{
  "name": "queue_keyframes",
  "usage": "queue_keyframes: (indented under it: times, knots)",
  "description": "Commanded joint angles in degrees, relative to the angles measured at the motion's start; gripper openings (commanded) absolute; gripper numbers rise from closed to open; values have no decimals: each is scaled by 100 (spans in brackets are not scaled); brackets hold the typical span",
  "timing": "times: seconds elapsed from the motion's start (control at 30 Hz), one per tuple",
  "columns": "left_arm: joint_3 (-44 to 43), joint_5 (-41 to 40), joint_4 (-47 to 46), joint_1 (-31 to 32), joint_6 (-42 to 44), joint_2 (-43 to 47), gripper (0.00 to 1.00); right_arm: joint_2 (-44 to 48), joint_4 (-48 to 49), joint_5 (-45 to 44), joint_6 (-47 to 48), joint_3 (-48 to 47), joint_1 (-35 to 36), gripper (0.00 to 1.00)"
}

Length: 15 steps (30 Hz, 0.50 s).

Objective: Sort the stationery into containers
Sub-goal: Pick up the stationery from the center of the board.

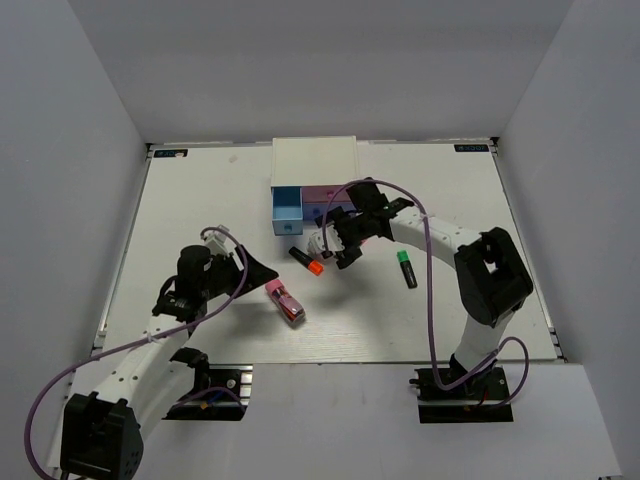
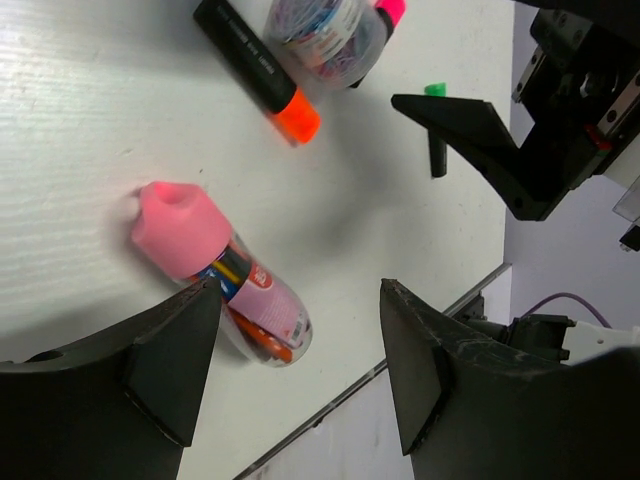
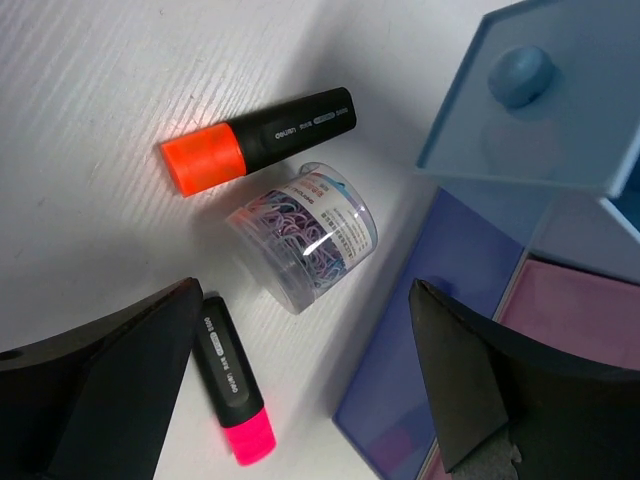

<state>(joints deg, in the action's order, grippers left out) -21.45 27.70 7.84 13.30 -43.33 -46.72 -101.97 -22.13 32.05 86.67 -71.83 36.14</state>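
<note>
Top external | clip jar, pink marker obscured under right arm | left, right jaws spread, empty

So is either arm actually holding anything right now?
Nothing. Both pairs of jaws stand open and empty: the left near the pink-capped tube, the right above the clear tub of paper clips.

White cabinet stands at the far edge, centre, with its blue drawer pulled open. Lying flat just before it are the orange-capped marker, a clear tub of paper clips and the pink-capped marker. Green-capped marker lies rightward. Pink-lidded clear tube lies on its side, toward the near edge.
</note>
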Motion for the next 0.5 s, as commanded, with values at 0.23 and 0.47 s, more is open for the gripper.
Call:
queue_keyframes:
  times: [0.23, 0.47]
  knots:
    - [343, -116, 218, -20, -26, 269, 75, -428, 200, -111, 755, -305, 156, 90]
    - [449, -116, 166, -20, -79, 321, 75, -622, 482, -252, 859, -357, 227, 90]
